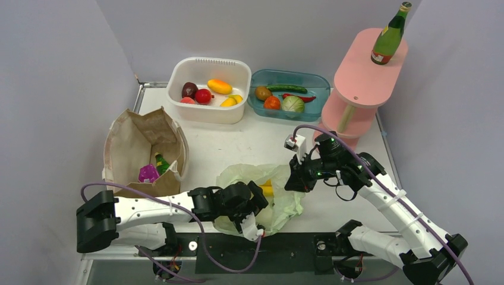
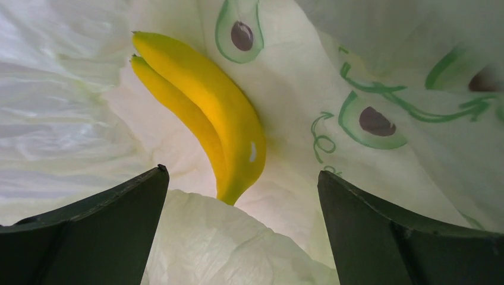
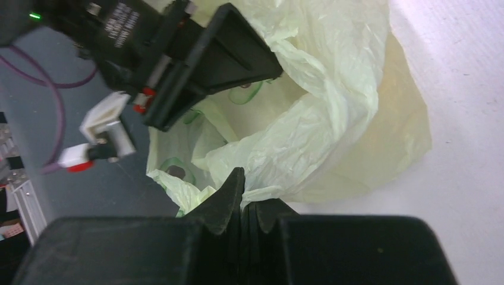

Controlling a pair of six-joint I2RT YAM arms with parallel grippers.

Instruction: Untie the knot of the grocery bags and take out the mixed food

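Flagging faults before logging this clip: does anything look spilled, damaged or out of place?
Nothing stands out. The green plastic bag lies crumpled but open with bananas inside; the left hand is open at its mouth, the right hand shut on its rim. Food sits inside the white tub and blue tub, nothing spilled.

A robot lab cell: plain grey walls (image 1: 47, 71) enclose a white table (image 1: 249, 142).

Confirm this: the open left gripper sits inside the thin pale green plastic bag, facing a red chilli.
One error: what faces the open left gripper inside the thin pale green plastic bag is a curved yellow banana, as the left wrist view shows.
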